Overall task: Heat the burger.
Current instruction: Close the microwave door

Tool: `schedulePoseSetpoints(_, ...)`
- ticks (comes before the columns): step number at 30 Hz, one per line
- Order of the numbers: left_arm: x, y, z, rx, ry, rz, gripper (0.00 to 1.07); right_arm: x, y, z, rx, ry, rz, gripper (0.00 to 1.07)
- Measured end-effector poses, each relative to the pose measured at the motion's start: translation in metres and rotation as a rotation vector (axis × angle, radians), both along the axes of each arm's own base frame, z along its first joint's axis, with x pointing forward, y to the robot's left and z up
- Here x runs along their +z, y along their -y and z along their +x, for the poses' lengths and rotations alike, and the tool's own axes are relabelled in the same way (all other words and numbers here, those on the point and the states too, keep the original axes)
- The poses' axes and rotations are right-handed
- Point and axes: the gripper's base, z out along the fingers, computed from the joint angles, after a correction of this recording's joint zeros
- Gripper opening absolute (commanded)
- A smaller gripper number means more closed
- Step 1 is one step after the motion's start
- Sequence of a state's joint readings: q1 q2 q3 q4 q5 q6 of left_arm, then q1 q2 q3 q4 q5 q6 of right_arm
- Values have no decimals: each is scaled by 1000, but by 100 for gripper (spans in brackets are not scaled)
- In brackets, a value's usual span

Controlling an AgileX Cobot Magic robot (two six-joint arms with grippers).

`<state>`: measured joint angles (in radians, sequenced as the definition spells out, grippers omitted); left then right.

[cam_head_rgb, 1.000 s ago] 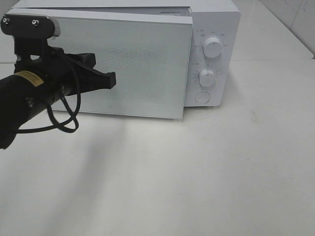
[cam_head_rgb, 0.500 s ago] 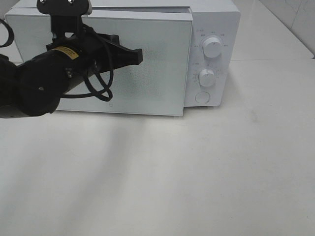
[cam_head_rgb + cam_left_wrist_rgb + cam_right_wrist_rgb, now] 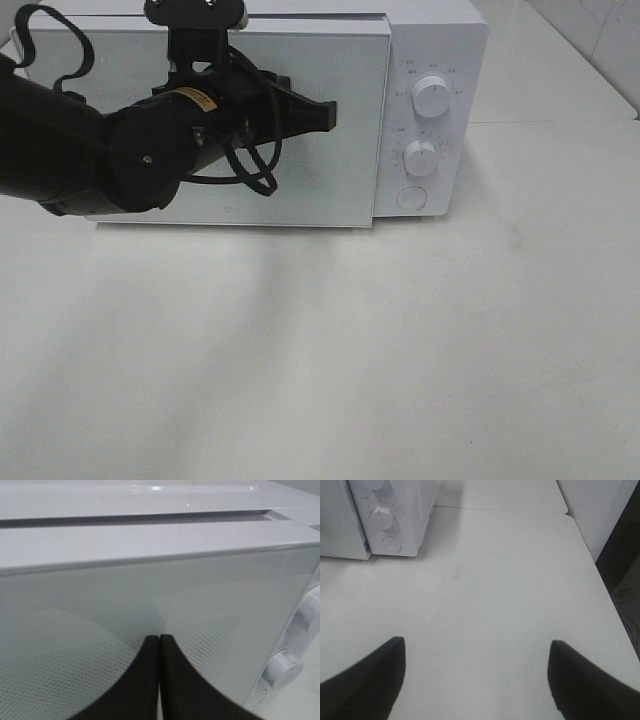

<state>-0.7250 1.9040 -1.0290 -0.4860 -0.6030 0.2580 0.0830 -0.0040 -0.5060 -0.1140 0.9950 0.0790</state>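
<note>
Pale white surface [image 3: 420, 350] runs across the whole high view, and a white microwave [image 3: 445, 35] stands at its far side with the door [image 3: 340, 185] almost flush against the body. In the left wrist view a thin dark gap shows along the door's top edge. On the control panel to the right of the door sit an upper dial [image 3: 432, 96], a lower dial [image 3: 420, 157] and a round button [image 3: 411, 198] below them. Small grey markings ring both dials, but they are too fine to read. The left gripper [image 3: 328, 115] hangs in front of the dotted door glass near its upper middle, its black jaws pressed together with nothing between them. The left wrist view shows the tips right at the glass, and whether they touch it cannot be told. A yellow label [image 3: 193, 96] with dark print sits on the left arm's wrist, its writing too blurred to make out, and a black cable [image 3: 258, 182] loops beneath it. The right gripper [image 3: 475, 645] shows only in its own wrist view, jaws wide apart over bare surface, holding nothing, with the microwave's panel well off from it. Where the burger is cannot be told, since no view shows it
</note>
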Motion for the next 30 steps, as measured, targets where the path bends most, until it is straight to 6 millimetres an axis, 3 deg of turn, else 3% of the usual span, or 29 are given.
schedulePoseSetpoints(12,-5,7,18,-7,-23,18,0,0,0,0,0,0,0,76)
schedulePoseSetpoints(22,-1,10,21,-47,-51,44,0,0,0,0,0,0,0,76)
schedulePoseSetpoints(30,7,-1,21,-64,-157,60,0,0,0,0,0,0,0,76)
